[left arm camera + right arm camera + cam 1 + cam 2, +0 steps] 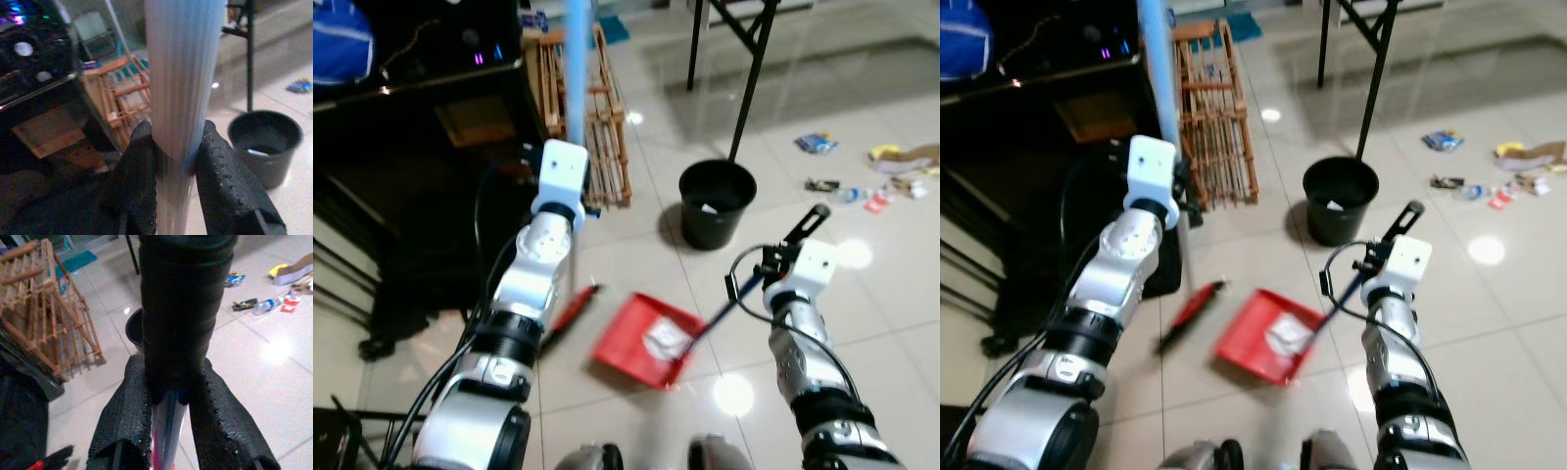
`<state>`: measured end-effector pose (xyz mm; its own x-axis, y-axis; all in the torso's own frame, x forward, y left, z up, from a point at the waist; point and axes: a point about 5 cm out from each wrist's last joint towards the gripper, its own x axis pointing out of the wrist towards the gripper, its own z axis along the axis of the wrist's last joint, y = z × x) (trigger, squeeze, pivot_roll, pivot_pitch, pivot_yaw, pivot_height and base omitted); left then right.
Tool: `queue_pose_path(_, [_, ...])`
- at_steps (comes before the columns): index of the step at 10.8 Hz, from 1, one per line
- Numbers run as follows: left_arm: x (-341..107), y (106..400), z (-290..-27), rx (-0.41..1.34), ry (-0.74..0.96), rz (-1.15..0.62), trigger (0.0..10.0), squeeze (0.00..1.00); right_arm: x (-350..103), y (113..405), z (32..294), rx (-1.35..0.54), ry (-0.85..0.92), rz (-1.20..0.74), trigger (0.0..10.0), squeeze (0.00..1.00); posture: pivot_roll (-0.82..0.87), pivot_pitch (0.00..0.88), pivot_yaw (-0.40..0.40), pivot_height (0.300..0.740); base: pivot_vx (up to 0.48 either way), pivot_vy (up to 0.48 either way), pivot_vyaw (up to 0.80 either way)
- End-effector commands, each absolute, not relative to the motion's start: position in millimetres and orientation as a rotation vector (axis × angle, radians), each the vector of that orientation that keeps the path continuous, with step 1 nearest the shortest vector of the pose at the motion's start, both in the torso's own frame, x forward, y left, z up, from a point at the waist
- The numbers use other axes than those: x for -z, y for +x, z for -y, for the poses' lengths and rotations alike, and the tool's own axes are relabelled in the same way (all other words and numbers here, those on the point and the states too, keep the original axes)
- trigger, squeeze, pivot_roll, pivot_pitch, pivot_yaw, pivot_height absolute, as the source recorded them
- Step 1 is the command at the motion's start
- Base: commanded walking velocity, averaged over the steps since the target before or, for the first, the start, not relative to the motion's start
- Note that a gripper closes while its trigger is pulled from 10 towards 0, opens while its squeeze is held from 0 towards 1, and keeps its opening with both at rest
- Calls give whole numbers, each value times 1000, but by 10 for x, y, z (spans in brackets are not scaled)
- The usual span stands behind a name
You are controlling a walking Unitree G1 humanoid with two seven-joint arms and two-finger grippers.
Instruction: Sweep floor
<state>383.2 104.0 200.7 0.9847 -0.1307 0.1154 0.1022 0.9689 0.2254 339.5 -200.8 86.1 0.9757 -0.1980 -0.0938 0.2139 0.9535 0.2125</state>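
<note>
Meanwhile, the left gripper (177, 161) is clamping the broom pole (181, 73) and the right gripper (168, 406) is pinching the dustpan handle (178, 313), whose red dustpan (641, 338) is holding its scrap.

broom pole (576, 69): runs out the top edge
litter (871, 176) near floor's far right: plastic bottle, wrappers and scraps
bin (716, 203) contents: unclear pale scrap

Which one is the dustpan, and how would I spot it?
Find the round black bucket standing on the shiny tiled floor. Nearer the robot lies the dustpan, a flat red tray holding something pale, its long dark handle held by the right gripper. Beside it lies a red and black brush.
</note>
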Motion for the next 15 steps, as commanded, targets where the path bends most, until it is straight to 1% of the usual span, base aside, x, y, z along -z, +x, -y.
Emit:
queue_pose_path(1, [-2133, 3836, -1047, 112, 227, 185, 10000, 0, -931, 3416, 2018, 212, 229, -34, 10000, 0, -37, 189, 92, 740, 337, 0, 0])
queue_pose_path(7, [-2114, 3845, -1071, 103, 225, 178, 10000, 0, -946, 3429, 2016, 211, 227, -30, 10000, 0, -37, 187, 83, 740, 340, 0, 0])
queue_pose_path(11, [-2074, 3818, -999, 79, 183, 183, 10000, 0, -1056, 3476, 2135, 183, 171, -23, 10000, 0, -41, 169, 1, 740, 342, 0, 0])
queue_pose_path(15, [-1990, 3777, -949, 52, 142, 181, 10000, 0, -1121, 3507, 2109, 132, 134, -30, 10000, 0, -46, 152, -81, 740, 341, 0, 0])
